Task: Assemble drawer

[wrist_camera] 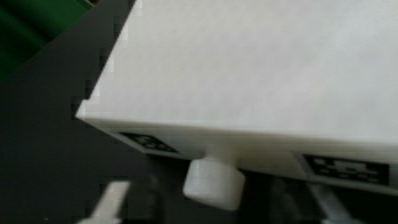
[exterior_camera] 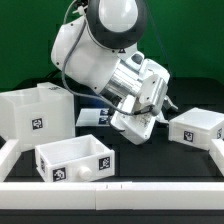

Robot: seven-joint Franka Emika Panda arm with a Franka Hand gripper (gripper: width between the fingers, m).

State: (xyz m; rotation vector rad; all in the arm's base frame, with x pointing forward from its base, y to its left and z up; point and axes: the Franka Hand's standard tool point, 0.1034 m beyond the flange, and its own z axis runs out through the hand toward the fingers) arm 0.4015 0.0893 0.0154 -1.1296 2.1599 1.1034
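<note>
Three white parts of the drawer lie apart on the dark surface [exterior_camera: 150, 165]: the boxy housing [exterior_camera: 35, 115] at the exterior view's left, a knobbed tray [exterior_camera: 75, 160] nearest the camera, and a second tray [exterior_camera: 195, 125] at the exterior view's right. The tool [exterior_camera: 130, 130] hangs tilted between them; its fingers are slightly parted and opening. A white tagged part with a round knob [wrist_camera: 214, 182] fills the wrist view, too close to say which tray it is. The step looks like letting go of a tray's knob. To do it well, open the fingers wide on both sides of the knob, then back straight away from it, so the tray stays put.
</note>
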